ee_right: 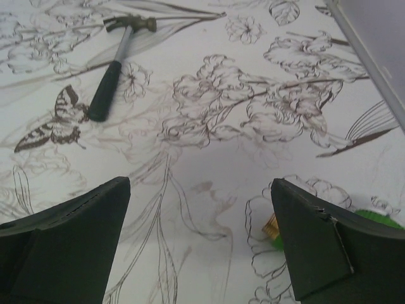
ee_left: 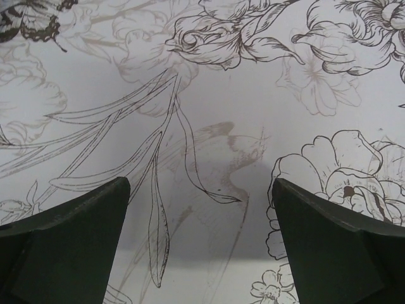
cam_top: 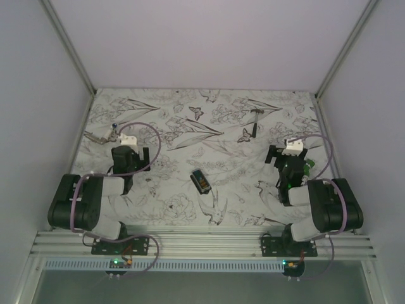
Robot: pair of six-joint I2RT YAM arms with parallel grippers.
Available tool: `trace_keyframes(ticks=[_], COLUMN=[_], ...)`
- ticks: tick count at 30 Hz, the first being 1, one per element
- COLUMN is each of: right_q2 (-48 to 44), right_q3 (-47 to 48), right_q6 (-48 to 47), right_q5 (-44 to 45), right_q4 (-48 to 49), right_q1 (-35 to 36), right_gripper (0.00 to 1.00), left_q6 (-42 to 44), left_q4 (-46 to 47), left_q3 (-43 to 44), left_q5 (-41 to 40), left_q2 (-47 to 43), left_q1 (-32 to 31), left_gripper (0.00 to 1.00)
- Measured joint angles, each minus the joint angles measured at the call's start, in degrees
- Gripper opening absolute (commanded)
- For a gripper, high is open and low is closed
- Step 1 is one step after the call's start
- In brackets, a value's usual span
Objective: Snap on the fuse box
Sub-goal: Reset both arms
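Overhead, the small black rectangular plastic fuse box (cam_top: 200,180) lay askew on the white tablecloth (cam_top: 183,120) printed with flowers and butterflies. It sat between the two arms, touched by neither, and the coloured bits on its top were too small to read. The left gripper (cam_top: 130,158) and right gripper (cam_top: 288,159) hung over the cloth, their dark fingers sticking out past their own bodies. A small black-handled hammer (cam_top: 255,120) lay farther back. A small metallic item (cam_top: 96,135) near the left wall was too blurred to identify.

From the left wrist, the left gripper (ee_left: 200,183) stood spread wide and empty, its dark fingers (ee_left: 69,240) cut off by the frame's bottom edge.

From the right wrist, the right gripper (ee_right: 200,183) likewise gaped, holding nothing. A ridged green object (ee_right: 376,218) was mostly hidden behind its right finger.
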Motion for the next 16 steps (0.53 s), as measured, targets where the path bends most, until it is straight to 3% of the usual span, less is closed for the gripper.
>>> trace_keyframes(ticks=[16], right_q2=[0.0], right_q3=[1.9], right_q6=[0.2], right_q5=[-4.9], right_q4=[-0.2], right_q1=[-2.1], right_gripper=[0.99], left_q6=[0.8], left_q4=[3.3], left_q3=[-0.4], left_q5=[0.7], left_q2=[0.6], left_q1=[0.0], left_gripper=[1.00])
